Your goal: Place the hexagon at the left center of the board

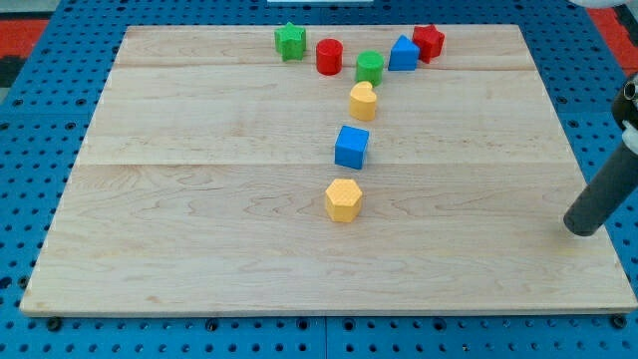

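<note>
The yellow hexagon lies on the wooden board, a little right of the board's middle and below it. My tip rests on the board near its right edge, far to the right of the hexagon and slightly lower in the view. The dark rod rises from the tip toward the view's right edge. Nothing touches the hexagon.
A blue cube sits just above the hexagon, then a yellow block. Near the top edge are a green star, a red cylinder, a green cylinder, a blue block and a red star.
</note>
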You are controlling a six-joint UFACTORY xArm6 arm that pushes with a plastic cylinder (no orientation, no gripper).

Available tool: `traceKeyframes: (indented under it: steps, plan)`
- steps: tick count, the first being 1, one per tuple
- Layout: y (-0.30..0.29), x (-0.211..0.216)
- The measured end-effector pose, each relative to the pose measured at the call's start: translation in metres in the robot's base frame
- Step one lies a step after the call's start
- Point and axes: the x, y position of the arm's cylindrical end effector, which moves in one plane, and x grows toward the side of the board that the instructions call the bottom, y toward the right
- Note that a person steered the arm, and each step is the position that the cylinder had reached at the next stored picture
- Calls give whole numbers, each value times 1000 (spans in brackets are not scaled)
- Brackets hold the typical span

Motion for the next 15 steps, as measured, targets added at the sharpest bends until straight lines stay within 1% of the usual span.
traceKeyframes:
  steps: [2, 3, 4, 5, 6, 7, 9, 10, 11, 12, 13, 14, 15]
  plan:
    - [-1, -6]
    - [-21, -47]
    - [-43, -61]
    - [-124, -58]
    - [-133, -8]
    - [-206, -1]
    - [-312, -88]
    - [-314, -81]
    - [-290, -104]
    - [-321, -120]
    - [-402, -110]
    - [-383, -72]
    - [-441, -63]
